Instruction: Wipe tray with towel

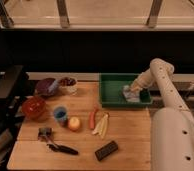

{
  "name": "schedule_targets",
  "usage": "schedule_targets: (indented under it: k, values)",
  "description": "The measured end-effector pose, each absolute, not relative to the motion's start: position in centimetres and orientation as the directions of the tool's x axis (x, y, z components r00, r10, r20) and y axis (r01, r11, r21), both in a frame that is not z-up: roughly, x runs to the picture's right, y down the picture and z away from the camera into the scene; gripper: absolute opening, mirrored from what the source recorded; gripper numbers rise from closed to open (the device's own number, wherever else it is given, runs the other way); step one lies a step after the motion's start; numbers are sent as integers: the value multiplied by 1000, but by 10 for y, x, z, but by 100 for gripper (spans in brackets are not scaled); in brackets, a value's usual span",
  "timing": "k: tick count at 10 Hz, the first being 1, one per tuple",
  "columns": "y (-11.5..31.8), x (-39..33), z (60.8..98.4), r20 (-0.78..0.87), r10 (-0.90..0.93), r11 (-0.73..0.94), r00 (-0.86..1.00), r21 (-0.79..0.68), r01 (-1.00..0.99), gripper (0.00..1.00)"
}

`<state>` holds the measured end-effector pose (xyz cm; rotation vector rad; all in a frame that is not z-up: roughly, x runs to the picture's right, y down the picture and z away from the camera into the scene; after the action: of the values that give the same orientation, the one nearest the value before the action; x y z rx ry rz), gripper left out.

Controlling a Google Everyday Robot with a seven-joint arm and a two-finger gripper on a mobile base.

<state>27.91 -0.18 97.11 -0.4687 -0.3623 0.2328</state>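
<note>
The green tray [112, 92] sits at the back right of the wooden table. Inside it, toward its right front corner, lies the pale grey-blue towel [131, 97], rumpled. My gripper [129, 90] reaches down from the white arm into the tray and is shut on the towel, pressing it against the tray floor. The towel covers part of the tray's right side.
A red bowl [34, 106] and a purple bowl [46, 87] stand at the left, beside a small dish of dark fruit [68, 84]. A blue cup [60, 115], an apple [74, 123], a carrot and banana [101, 123], a black block [106, 150] and a utensil [55, 142] lie in front.
</note>
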Motion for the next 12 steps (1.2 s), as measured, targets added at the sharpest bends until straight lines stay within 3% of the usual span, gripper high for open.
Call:
schedule_targets:
  k: [8,12]
  values:
    - [-3,158,967,440,217,871,871,-490,31,0]
    - [7,183,953,406,220,862,887,-506,17,0]
